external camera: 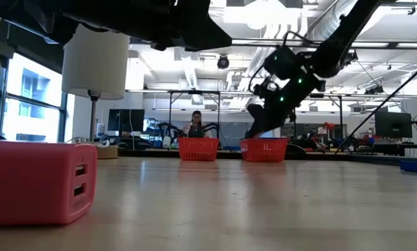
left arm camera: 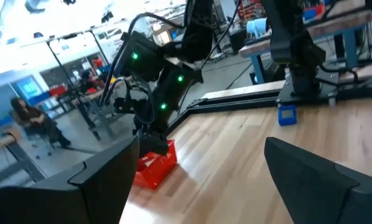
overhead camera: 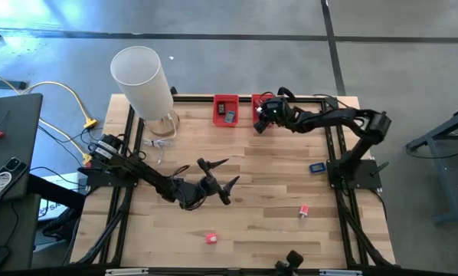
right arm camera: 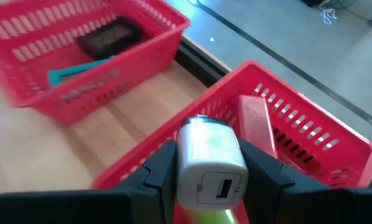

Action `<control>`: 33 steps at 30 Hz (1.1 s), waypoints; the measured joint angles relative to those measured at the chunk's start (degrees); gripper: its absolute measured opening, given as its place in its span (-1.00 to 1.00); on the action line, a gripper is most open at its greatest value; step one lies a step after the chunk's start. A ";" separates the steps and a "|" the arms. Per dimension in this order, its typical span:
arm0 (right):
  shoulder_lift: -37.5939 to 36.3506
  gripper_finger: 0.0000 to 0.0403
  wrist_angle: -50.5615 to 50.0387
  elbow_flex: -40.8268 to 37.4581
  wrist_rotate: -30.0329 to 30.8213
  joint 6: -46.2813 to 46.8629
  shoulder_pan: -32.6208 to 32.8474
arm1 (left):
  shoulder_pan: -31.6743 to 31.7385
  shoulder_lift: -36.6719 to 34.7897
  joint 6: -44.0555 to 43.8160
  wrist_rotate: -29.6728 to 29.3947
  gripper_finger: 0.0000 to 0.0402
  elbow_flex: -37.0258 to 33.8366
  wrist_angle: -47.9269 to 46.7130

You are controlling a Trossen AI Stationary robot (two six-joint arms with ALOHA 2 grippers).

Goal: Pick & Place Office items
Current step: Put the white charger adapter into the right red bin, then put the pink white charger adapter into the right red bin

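Wooden table (overhead camera: 260, 184), two red bins at its far edge, the left bin (right arm camera: 80, 56) holding a dark piece (right arm camera: 108, 36) and a teal piece (right arm camera: 74, 71), the right bin (right arm camera: 310, 124) a red block (right arm camera: 257, 118). Right gripper (right arm camera: 208, 171) above that right bin's opening, jaws clamped on a white charger block (right arm camera: 211, 158); left gripper (overhead camera: 214, 184) idle mid-table, jaws wide apart. Likely if released now: block dropping into the bin, being over the opening rather than the wall.
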 joint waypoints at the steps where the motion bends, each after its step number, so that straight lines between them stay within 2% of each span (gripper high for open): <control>1: 1.01 -0.41 0.98 0.00 0.00 -0.17 -0.41 | 0.00 0.00 -1.16 0.00 0.69 0.00 0.00; 7: 4.18 -0.41 5.98 0.14 -1.63 -0.30 -3.22 | 0.24 0.00 -3.41 0.15 0.69 0.00 0.00; 19: 4.45 -0.41 5.39 0.24 -2.58 1.25 -5.00 | 3.16 0.04 -9.87 0.14 0.69 0.00 0.04; 26: 4.45 -0.07 5.35 0.24 -2.38 1.37 -5.00 | 3.87 0.04 -14.62 0.13 0.69 0.00 0.04; 33: 4.45 -0.03 5.50 0.24 -2.37 1.39 -4.53 | 3.80 0.04 -15.83 0.13 0.69 0.00 0.04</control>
